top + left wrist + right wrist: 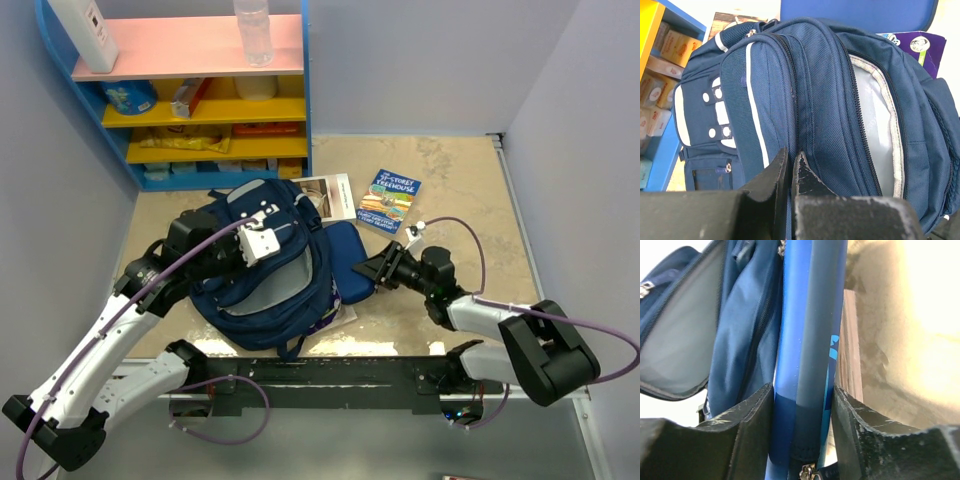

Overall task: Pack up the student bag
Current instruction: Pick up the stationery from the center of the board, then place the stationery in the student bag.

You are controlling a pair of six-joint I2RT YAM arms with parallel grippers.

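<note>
**Mouth held open, case in the right jaws**

The student bag [225, 210] lies left of the table's [450, 170] middle, with its open mouth toward the near edge. Its main compartment is unzipped and the pale grey lining faces up.

The left gripper [790, 162] sits on the bag's upper panel beside the zip. Its jaws are pressed together, and we judge they pinch a thin fold of the navy fabric. That would explain the raised panel and the gaping mouth: the bag is soft and would sag closed otherwise.

The blue zipped case [348, 258] lies against the bag's right side, between the bag and the right gripper [801, 390]. The right wrist view shows it edge-on. The jaws stand at a middling width, one finger against each flat face. We cannot tell how firm the hold is.

Gripping the case by its thin edge suits a slim thing that must slide through a narrow opening. We read this as the pick-up step, with the case not yet inside.

A paperback [388, 200] lies apart toward the far edge. A shelf unit [200, 110] fills the far left corner.
</note>
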